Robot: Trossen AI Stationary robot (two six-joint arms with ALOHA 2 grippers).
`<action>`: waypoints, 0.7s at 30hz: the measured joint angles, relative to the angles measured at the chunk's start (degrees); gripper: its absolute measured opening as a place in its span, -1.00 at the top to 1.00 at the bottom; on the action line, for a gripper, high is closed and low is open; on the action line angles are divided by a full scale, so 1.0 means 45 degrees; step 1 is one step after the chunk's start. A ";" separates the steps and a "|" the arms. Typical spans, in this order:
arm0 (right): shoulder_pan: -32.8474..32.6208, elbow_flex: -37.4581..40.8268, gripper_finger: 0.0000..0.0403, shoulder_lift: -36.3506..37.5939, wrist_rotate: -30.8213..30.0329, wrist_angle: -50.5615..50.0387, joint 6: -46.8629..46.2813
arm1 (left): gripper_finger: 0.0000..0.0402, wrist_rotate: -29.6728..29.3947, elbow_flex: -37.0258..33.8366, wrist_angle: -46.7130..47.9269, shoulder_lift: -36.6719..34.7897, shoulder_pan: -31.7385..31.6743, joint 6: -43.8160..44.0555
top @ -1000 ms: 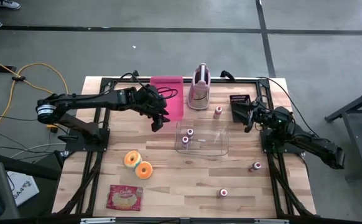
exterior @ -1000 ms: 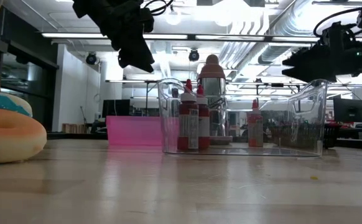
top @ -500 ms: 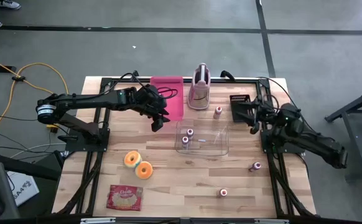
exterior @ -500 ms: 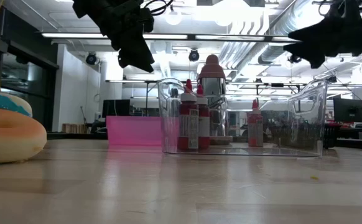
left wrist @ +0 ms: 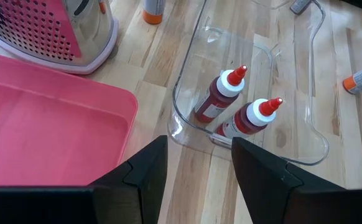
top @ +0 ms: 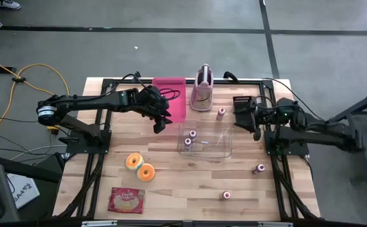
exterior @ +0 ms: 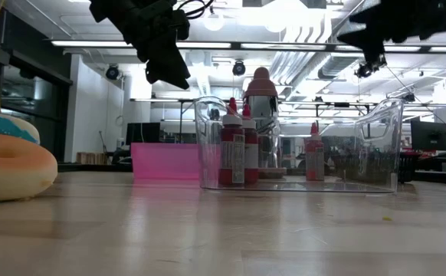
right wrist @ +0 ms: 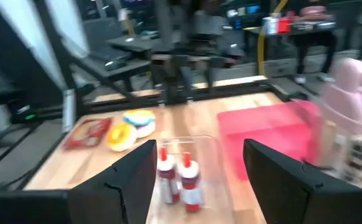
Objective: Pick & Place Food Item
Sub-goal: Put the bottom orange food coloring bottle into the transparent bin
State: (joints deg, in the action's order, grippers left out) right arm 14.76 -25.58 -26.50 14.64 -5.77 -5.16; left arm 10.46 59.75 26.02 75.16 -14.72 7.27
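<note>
I have the left hand (top: pixel 160 124) hovering above the bench (top: pixel 190 189) between the pink tray (top: pixel 171 94) and the clear bin (top: pixel 205 140), fingers apart and holding nothing; the right hand (top: pixel 254 119) hangs just beside the bin's far end, also spread and empty; two red bottles (left wrist: pixel 234 106) stand inside the bin; another bottle (top: pixel 221 113) stands near the grater (top: pixel 201 88); two more (top: pixel 260 168) rest on the bench; donuts (top: pixel 140 166) and a snack packet (top: pixel 126 200) sit well apart from the bin
</note>
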 joint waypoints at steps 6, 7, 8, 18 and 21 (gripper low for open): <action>-0.2362 -0.0860 -0.12 -0.1377 -0.0581 -0.0262 0.1151 | 0.14 0.0000 0.0000 -0.0029 0.0000 0.0000 0.0001; -0.2770 -0.0898 -0.12 -0.1558 -0.0609 -0.0276 0.1318 | 0.14 0.0000 0.0000 -0.0031 0.0000 -0.0001 0.0001; -0.3199 -0.0916 -0.12 -0.1708 -0.0616 -0.0276 0.1440 | 0.14 0.0000 0.0000 -0.0030 0.0000 0.0001 -0.0004; -0.7802 -0.1306 -0.12 -0.3424 -0.3238 0.0397 0.1386 | 0.14 -0.0002 0.0000 -0.0039 0.0000 0.0002 -0.0004; -0.9121 -0.2008 -0.12 -0.4284 -0.4420 -0.0166 0.1194 | 0.14 0.0000 0.0000 -0.0039 0.0000 0.0001 -0.0004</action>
State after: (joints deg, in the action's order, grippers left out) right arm -26.28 -34.62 -45.78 -5.25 -6.52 0.21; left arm 10.46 59.75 25.85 75.16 -14.71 7.25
